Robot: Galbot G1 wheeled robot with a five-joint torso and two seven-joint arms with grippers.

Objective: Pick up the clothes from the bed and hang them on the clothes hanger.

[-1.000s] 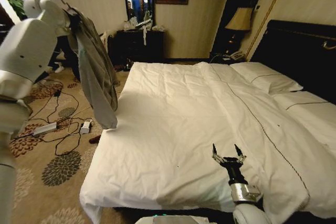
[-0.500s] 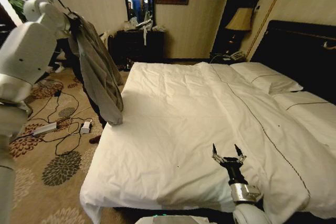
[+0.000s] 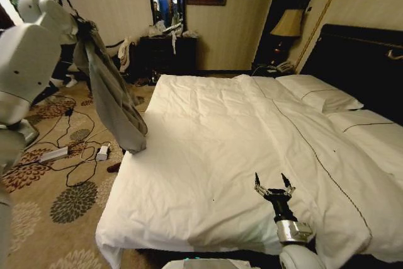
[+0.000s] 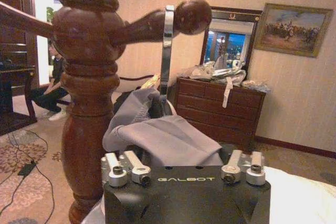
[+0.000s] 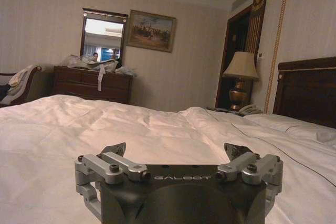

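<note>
Left gripper (image 4: 181, 169) raised high beside bed's left side, opening around clothes hanger (image 4: 166, 59) carrying grey clothes (image 3: 112, 92). Silver hook seen upright in left wrist view, just beside knobbed peg of dark wooden coat stand (image 4: 86, 77); contact cannot be told. Clothes draped downward, lower hem near edge of bed (image 3: 208, 149). Right gripper (image 3: 273, 186) held low over white duvet near foot of bed, fingers spread apart, nothing gripped.

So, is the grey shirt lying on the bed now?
No, the grey shirt hangs at the raised left hand beside the bed, above the carpet.
</note>
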